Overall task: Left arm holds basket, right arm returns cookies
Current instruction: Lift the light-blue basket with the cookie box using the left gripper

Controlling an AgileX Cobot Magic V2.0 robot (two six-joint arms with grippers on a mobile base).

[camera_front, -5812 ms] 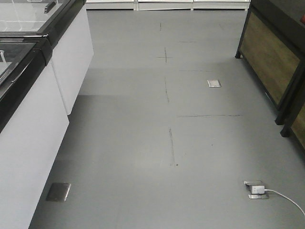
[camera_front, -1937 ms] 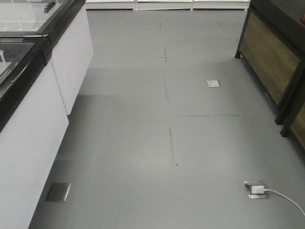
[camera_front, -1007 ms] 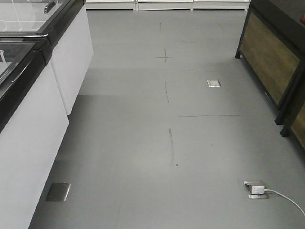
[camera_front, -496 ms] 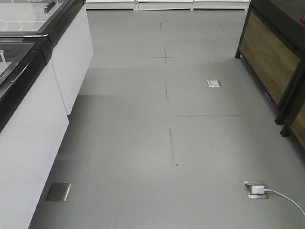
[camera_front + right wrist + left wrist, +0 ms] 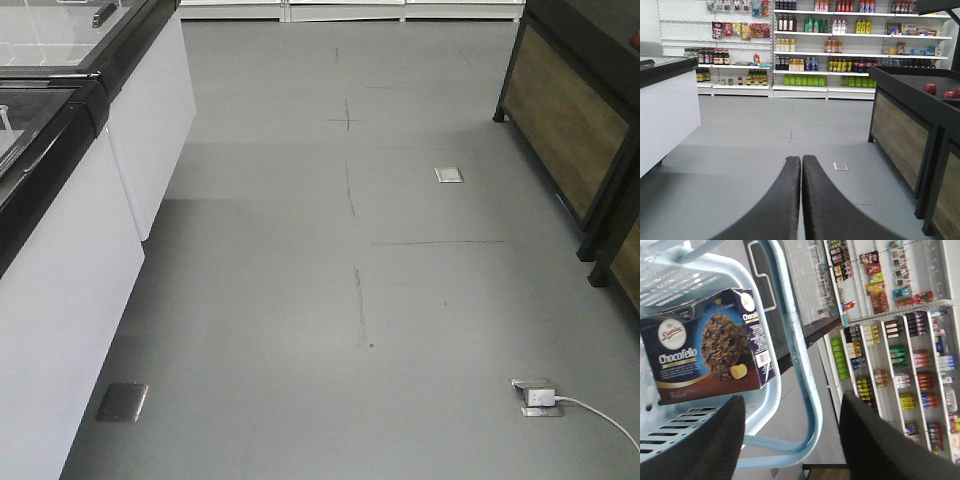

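Left claw [image 5: 790, 407], spread: I am reaching for the handle of the basket [image 5: 670, 450], with the Chocofello cookie carton [image 5: 710, 345] inside. Right claw [image 5: 801, 172], clenched, empty.

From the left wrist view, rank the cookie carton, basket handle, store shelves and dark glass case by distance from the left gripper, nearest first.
1. Basket handle, just ahead of the jaws of the left gripper.
2. Cookie carton, up-left, inside the basket.
3. Dark glass case, behind the handle.
4. Store shelves, far right, across the aisle.
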